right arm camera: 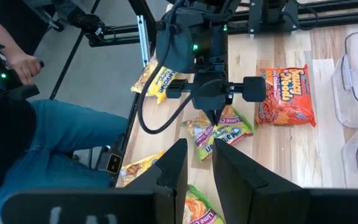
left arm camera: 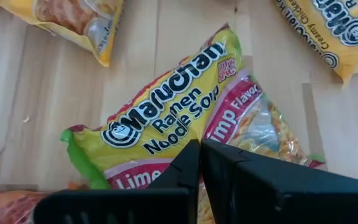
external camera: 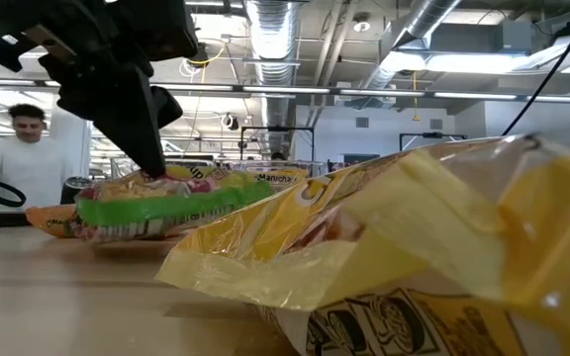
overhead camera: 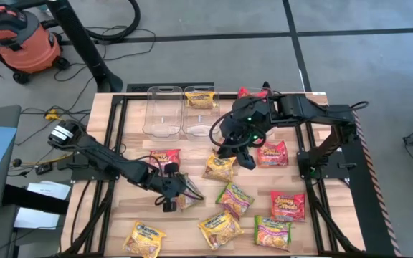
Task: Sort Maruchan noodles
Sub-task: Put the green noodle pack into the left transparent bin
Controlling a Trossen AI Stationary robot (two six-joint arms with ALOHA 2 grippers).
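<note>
The left end effector [left arm camera: 200, 149] is clenched on the middle of a green-and-yellow crinkly plastic noodle packet [left arm camera: 185, 118] lying on the wooden table [left arm camera: 17, 124], so the pick-up step is on, and next it likely needs lifting to a clear plastic bin [overhead camera: 162, 111], while the right end effector [right arm camera: 199, 163] waits part open above the table, holding nothing.

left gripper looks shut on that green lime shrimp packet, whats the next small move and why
Probably lift it straight up a little. The left gripper is shut on the green packet's middle, but the packet lies on the table; the clear bins sit across the table.
</note>
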